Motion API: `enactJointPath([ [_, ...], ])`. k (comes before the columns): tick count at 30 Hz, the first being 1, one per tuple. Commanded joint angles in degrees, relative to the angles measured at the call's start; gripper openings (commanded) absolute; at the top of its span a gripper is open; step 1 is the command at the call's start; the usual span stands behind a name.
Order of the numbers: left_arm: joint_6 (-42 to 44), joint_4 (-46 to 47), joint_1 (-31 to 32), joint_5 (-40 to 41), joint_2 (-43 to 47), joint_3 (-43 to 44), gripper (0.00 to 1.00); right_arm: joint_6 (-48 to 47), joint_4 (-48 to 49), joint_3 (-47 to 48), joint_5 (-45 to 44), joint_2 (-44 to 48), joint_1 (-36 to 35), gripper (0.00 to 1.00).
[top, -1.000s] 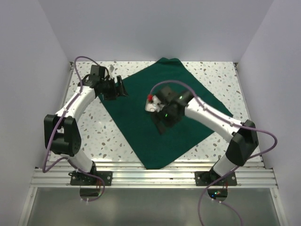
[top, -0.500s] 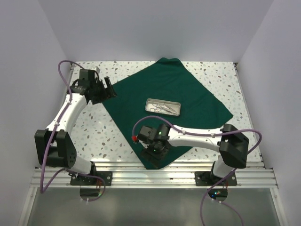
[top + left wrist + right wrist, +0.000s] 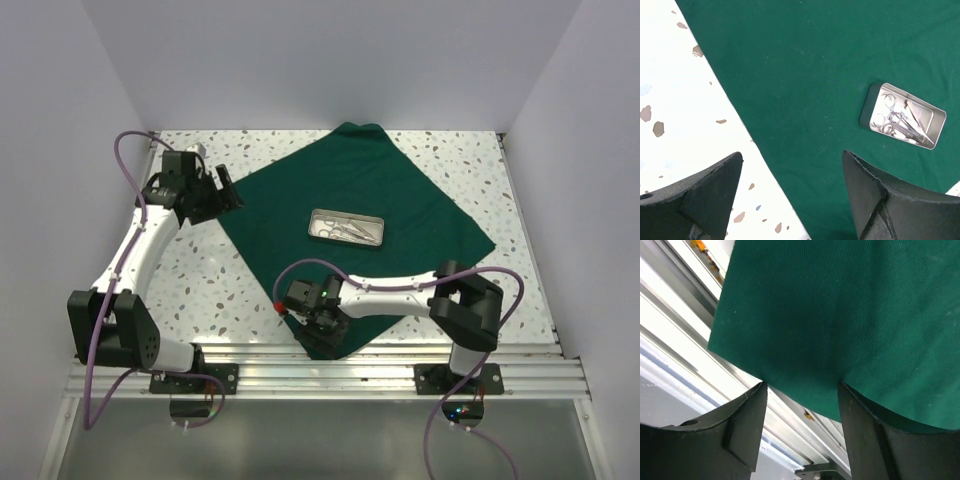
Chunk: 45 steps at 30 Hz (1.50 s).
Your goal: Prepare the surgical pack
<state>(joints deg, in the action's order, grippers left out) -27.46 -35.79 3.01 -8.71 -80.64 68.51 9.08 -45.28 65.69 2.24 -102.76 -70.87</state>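
Observation:
A dark green drape (image 3: 400, 200) lies spread flat as a diamond on the speckled table. A small shiny metal tray (image 3: 347, 227) with steel scissors and forceps (image 3: 901, 122) sits on its middle. My left gripper (image 3: 222, 190) is open, hovering over the drape's left corner; its view shows the cloth edge (image 3: 765, 155) between the fingers. My right gripper (image 3: 322, 338) is open, low over the drape's near corner (image 3: 805, 365) at the table's front edge. No gauze shows.
The aluminium rail (image 3: 330, 375) runs along the table's near edge, just under the drape's near corner; it also shows in the right wrist view (image 3: 685, 340). White walls enclose the left, back and right.
My right arm swung from the tray down to the drape's near corner. The tray became fully visible on the cloth. My left gripper drew back slightly left towards the drape's left corner.

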Motion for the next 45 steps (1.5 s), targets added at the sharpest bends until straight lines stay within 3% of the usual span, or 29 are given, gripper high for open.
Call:
enactJointPath([
  [1,0.22,-0.51,-0.54,0.01,1.36,-0.39,0.85,-1.43,2.21,-1.35,-0.30,0.45,-0.67,0.61],
  [5,0.13,-0.07,-0.54,-0.25,1.36,-0.92,0.85,-1.09,2.91,-2.15,-1.88,-0.16,-0.67,0.56],
  [10,-0.05,0.19,-0.54,-1.31,1.10,-0.92,0.84,0.49,4.22,-2.76,-3.38,-0.16,-0.76,0.42],
  [13,-0.05,0.37,-0.54,-1.57,1.10,-1.18,0.84,2.16,4.59,-3.20,-4.70,1.51,-0.76,0.18],
  [17,-0.22,0.81,-0.54,-2.27,1.19,-1.45,0.84,4.54,4.06,-2.24,-6.63,4.22,-0.50,0.05],
  [21,-0.14,1.25,-0.54,-2.63,1.10,-1.27,0.84,6.12,1.25,0.13,-8.56,6.42,2.39,0.01],
  [26,0.13,2.04,-0.55,-3.68,0.84,-1.36,0.84,5.17,-1.74,6.27,-10.67,7.31,13.11,0.00],
  [36,-0.13,4.50,-0.54,-5.61,-1.09,-1.63,0.84,-1.61,-6.40,30.61,-12.08,-9.20,31.65,0.00],
  [45,0.39,4.67,-0.54,-6.32,-4.52,0.57,0.88,-1.61,-8.69,53.56,-13.67,-22.56,40.27,0.00],
])
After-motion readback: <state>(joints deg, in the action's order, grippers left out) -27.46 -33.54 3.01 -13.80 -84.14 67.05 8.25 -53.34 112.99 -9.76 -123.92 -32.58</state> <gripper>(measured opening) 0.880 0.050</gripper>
